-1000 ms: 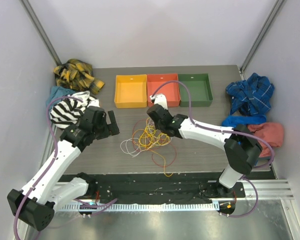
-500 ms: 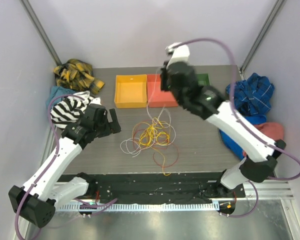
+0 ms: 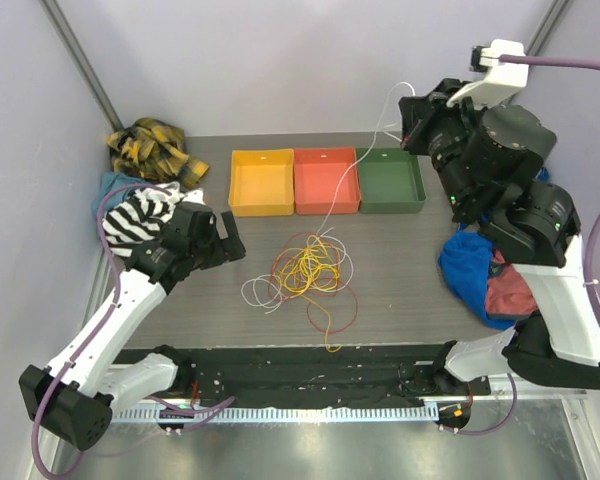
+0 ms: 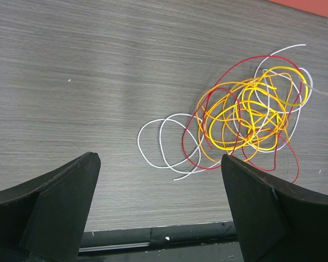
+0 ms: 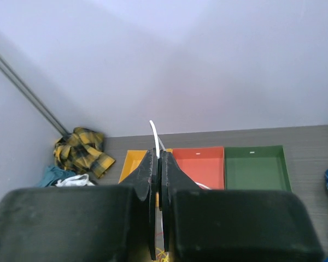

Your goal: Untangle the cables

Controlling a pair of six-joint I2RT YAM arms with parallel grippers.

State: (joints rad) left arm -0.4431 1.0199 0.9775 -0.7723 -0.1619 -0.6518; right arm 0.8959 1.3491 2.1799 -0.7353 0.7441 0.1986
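The cables lie in a tangle of yellow-orange, red and white loops mid-table, and also show in the left wrist view. My right gripper is raised high at the back right. It is shut on one white cable, whose bend arches above the fingertips. That cable runs in a slack curve from the gripper down over the red tray to the tangle. My left gripper is open and empty, low over the table left of the tangle. In its wrist view the gripper frames white loops.
Yellow, red and green trays stand in a row at the back. A plaid cloth and a striped cloth lie at the left. Blue and red cloths lie at the right, under the right arm.
My right arm has risen from the tangle up and to the back right, drawing the white cable out with it. The left arm has hardly moved.
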